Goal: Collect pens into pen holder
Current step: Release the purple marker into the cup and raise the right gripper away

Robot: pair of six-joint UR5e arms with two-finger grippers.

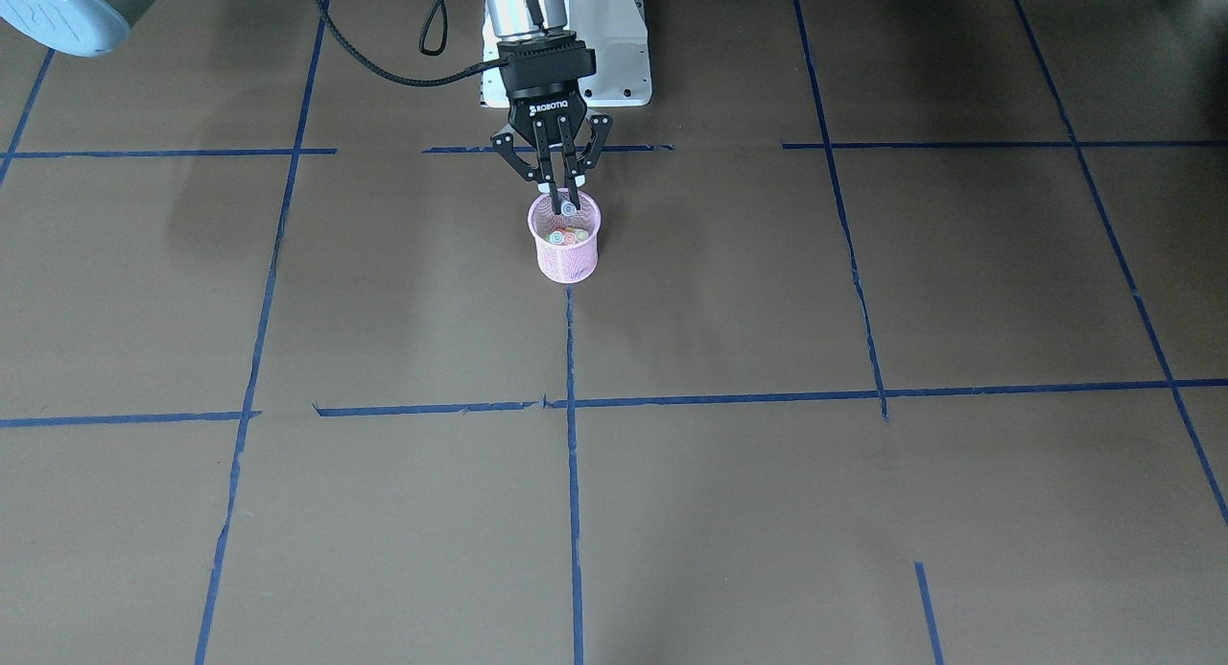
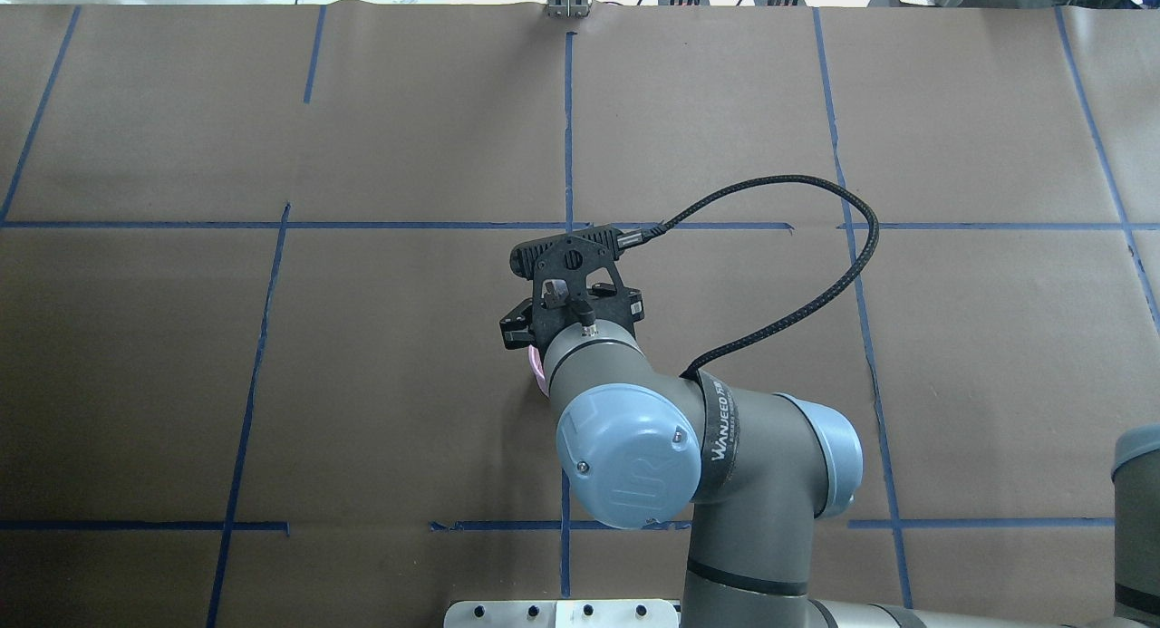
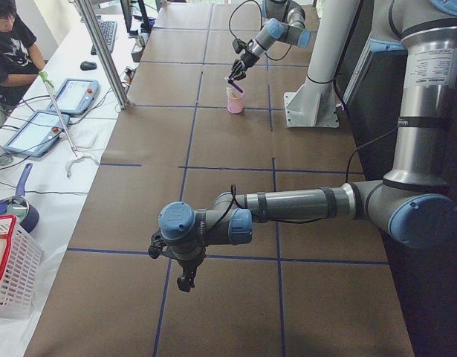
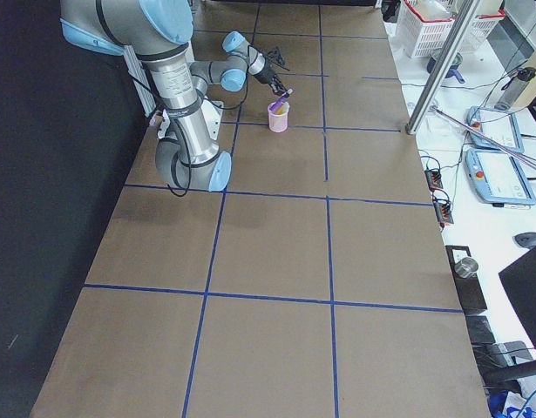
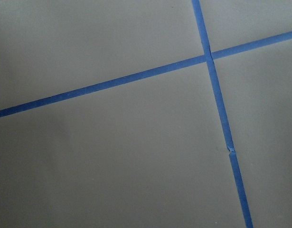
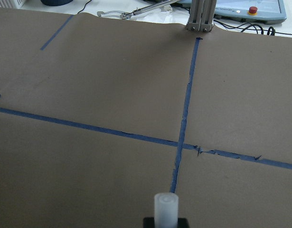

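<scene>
The pink mesh pen holder (image 1: 566,254) stands on the brown table near the robot's base. It also shows in the exterior left view (image 3: 235,102) and the exterior right view (image 4: 278,117). The orange pen (image 1: 556,236) and the green pen (image 1: 578,233) stand inside it. My right gripper (image 1: 563,202) is right over the holder, shut on the purple pen (image 4: 277,105), which tilts into the rim. Its pale cap end (image 6: 165,206) shows in the right wrist view. My left gripper (image 3: 187,281) hangs low over the table's left end; I cannot tell whether it is open or shut.
Blue tape lines (image 1: 572,406) divide the brown table. The robot's white base plate (image 1: 614,80) lies just behind the holder. A side bench with tablets (image 3: 68,95), a seated person (image 3: 9,44) and a white basket (image 3: 13,275) runs along the far edge.
</scene>
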